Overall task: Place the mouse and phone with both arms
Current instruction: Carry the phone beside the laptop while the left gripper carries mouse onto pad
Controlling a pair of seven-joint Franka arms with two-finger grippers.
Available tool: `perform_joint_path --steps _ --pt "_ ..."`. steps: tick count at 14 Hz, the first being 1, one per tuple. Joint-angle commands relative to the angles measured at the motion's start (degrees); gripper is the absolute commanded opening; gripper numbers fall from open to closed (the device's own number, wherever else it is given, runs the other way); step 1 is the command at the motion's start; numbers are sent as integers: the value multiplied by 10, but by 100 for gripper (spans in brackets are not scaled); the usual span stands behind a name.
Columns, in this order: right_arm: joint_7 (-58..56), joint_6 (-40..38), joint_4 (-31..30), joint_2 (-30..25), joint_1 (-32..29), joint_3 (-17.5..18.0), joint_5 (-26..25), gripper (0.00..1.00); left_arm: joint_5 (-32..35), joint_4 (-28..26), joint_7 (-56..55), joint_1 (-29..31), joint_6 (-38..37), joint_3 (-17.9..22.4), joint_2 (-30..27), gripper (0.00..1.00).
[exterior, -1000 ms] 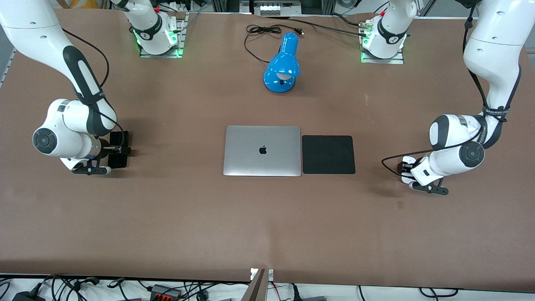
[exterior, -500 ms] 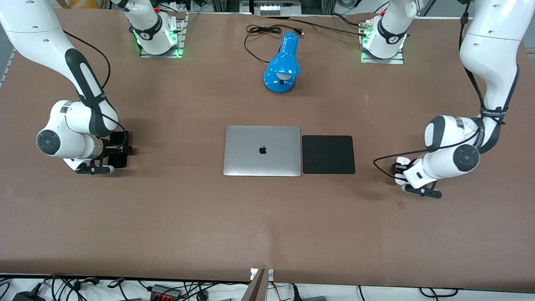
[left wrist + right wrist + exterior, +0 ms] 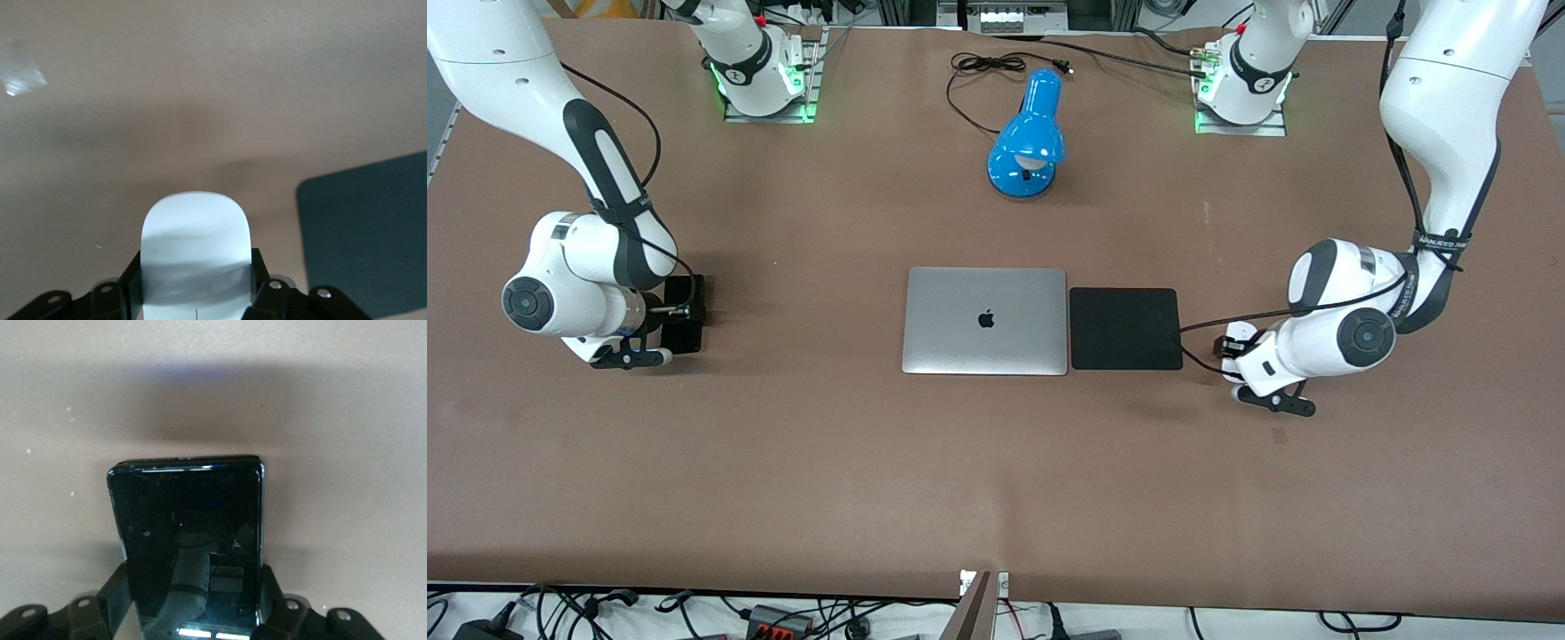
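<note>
Mouse (image 3: 195, 257) clamped in left claw (image 3: 197, 293), phone (image 3: 190, 540) in right claw (image 3: 193, 613)

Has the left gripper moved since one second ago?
Yes. The left gripper, shut on the mouse, has travelled toward the black mouse pad and now hangs just beside its edge.

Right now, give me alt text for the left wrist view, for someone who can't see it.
The left tool grips a white mouse between its black fingers, held above the brown table. A corner of the black mouse pad shows beside it, and a scrap of clear tape lies on the table.
</note>
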Motion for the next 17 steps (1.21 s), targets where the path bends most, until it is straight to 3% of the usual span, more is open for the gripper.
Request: perform_joint_path --steps 1,5,10,14,17 --pt "10 -37 13 -26 32 2 2 17 8 1 -17 4 -21 -11 -6 19" --pt "123 -40 36 -18 103 12 10 17 7 1 -19 -12 -22 -12 -6 17" --pt "256 -24 63 -2 224 22 96 18 7 1 -123 -69 -35 -12 -6 19" --pt "302 27 64 26 265 22 99 18 7 3 -212 -140 -14 -11 5 19" --pt "325 45 64 43 282 22 99 19 10 3 -231 -154 26 -11 26 19"
